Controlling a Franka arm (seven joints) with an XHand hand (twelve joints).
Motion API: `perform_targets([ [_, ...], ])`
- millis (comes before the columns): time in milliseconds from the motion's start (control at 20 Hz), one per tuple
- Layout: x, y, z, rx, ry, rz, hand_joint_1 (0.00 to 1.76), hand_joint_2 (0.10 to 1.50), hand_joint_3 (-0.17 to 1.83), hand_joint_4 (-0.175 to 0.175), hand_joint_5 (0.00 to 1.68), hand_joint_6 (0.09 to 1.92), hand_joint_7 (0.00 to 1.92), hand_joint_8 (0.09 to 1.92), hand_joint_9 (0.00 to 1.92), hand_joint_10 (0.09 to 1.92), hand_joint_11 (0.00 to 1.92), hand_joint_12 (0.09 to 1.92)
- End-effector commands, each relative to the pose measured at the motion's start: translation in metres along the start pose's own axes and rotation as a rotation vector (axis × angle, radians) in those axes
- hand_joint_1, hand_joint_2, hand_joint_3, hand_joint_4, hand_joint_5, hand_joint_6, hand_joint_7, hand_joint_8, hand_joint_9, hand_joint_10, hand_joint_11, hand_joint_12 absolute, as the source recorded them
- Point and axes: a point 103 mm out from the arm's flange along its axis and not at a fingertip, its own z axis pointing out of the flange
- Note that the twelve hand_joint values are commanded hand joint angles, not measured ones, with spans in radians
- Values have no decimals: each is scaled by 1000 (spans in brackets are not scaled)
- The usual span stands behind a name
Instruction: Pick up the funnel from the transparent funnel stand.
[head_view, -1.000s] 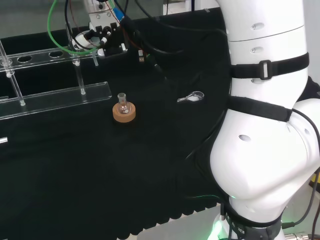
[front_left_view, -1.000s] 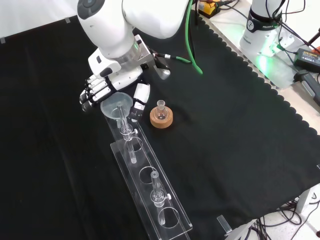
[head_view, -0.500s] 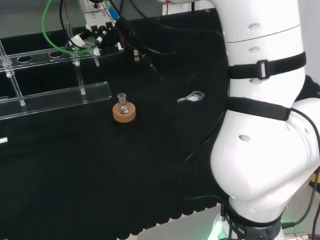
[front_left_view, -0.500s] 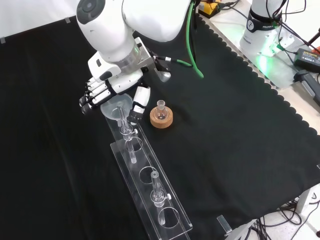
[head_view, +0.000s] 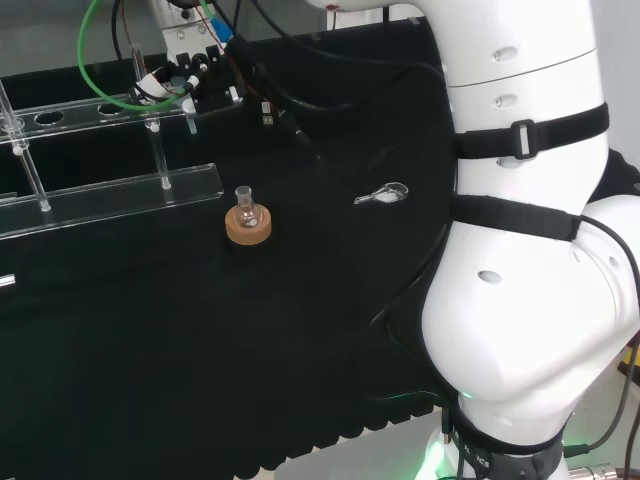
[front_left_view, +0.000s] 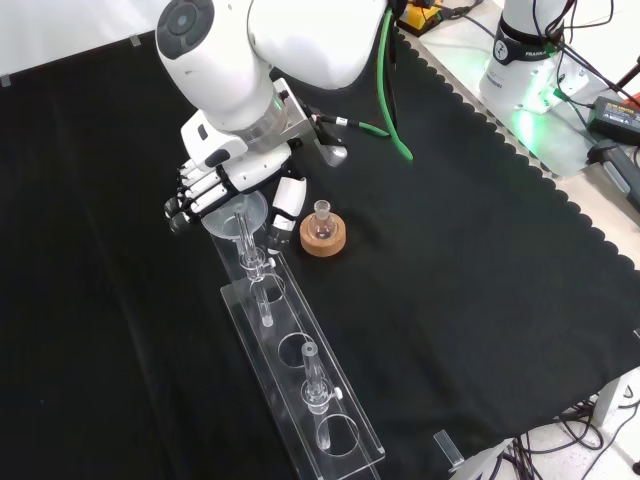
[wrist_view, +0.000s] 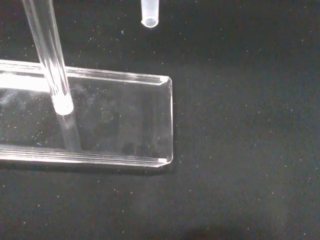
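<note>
In the front view the hand (front_left_view: 225, 190) sits at the far end of the transparent funnel stand (front_left_view: 300, 375), dark fingers (front_left_view: 190, 200) on the left of the funnel (front_left_view: 238, 212), white thumb (front_left_view: 285, 203) on its right, still nearly open around the bowl; I'd judge this the grasping step, the next move a straight lift to free the stem. Right of it stands a small flask (front_left_view: 321, 214) on a cork ring (front_left_view: 323, 238); whether the fingers actually touch the clear rim is hard to tell.
</note>
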Motion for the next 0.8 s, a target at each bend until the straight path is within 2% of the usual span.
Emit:
perform_targets([
  [50,0,-1,-2,-33,-12,-2,40,909,19,-20,22,87,2,745,169,1046,28,1606],
  [200,-2,-1,-3,-48,-9,-7,42,915,22,-64,78,87,1,977,253,1069,130,1578],
  [300,-3,-1,-3,-62,-6,-14,45,924,27,-118,127,87,38,1063,309,1072,208,1546],
  [400,-3,-1,-4,-73,-5,-19,50,935,32,-157,167,87,87,1105,360,1072,276,1517],
  [550,-3,1,-3,-92,-15,-21,66,963,46,-174,227,87,177,1133,449,1052,396,1454],
  [800,2,3,-2,-127,-46,-28,116,1010,71,-175,316,87,295,1170,578,1033,548,1368],
])
